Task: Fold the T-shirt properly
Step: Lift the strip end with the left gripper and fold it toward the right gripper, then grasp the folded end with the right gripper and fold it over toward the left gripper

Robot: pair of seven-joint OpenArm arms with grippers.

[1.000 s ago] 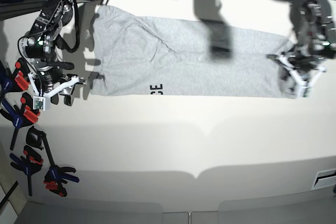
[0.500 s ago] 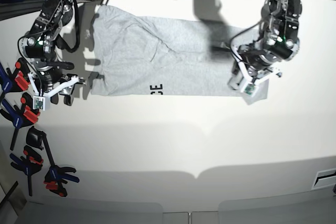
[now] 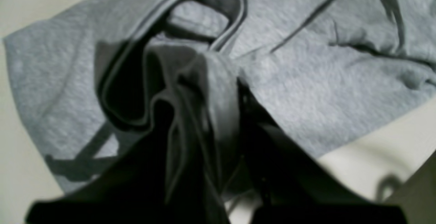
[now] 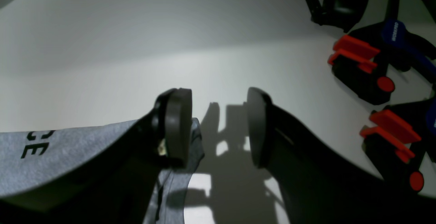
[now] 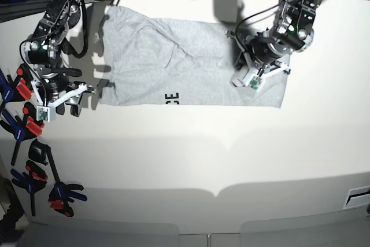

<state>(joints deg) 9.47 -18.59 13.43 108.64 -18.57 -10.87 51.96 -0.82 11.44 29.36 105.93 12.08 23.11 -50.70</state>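
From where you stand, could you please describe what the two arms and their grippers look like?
Both arms are black with white printed brackets, loose black cables and small green lights. The right gripper has dark curved fingers ending in flat grey oval pads. The left gripper has black fingers and a small green-marked tag.

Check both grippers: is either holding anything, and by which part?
The left gripper is shut on a bunched fold of the T-shirt at its end. The right gripper is open, holding nothing.
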